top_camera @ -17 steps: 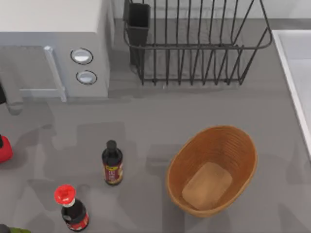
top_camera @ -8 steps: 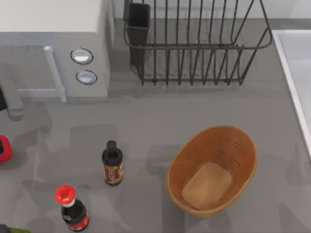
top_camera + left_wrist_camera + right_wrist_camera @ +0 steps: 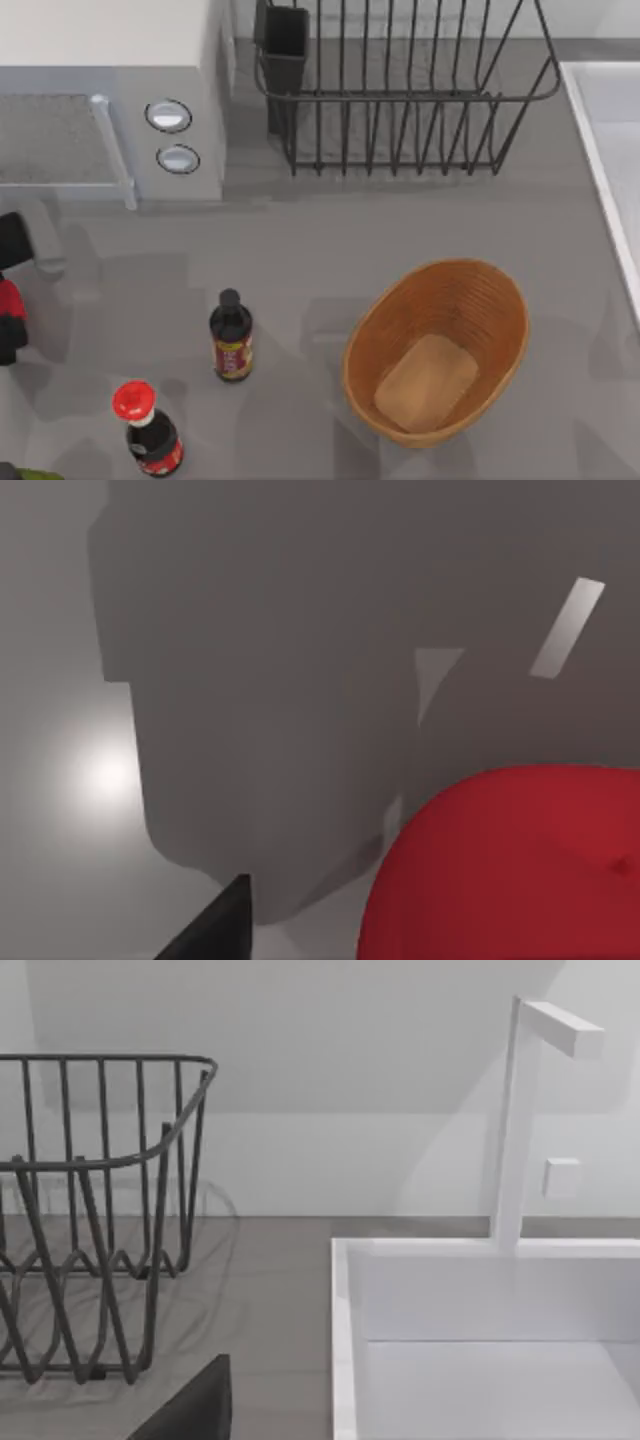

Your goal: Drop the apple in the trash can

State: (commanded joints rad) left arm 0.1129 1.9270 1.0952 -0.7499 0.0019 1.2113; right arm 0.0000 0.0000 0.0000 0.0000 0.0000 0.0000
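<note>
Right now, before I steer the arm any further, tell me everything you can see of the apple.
The apple is a plain, smooth, bright red ball with no stem visible. In the top view it sits at the table's far left edge, cut off by the frame, with dark parts of the left arm directly above and below it. The left wrist view shows its rounded red surface close up, glossy and unmarked, with a dark finger tip nearby. Whether anything touches it cannot be told. It lies far left of the trash can.

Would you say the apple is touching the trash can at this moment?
Apart. The top view shows the apple at the table's left edge, by my left hand, and the trash can far to the right, with a dark sauce bottle between.
</note>
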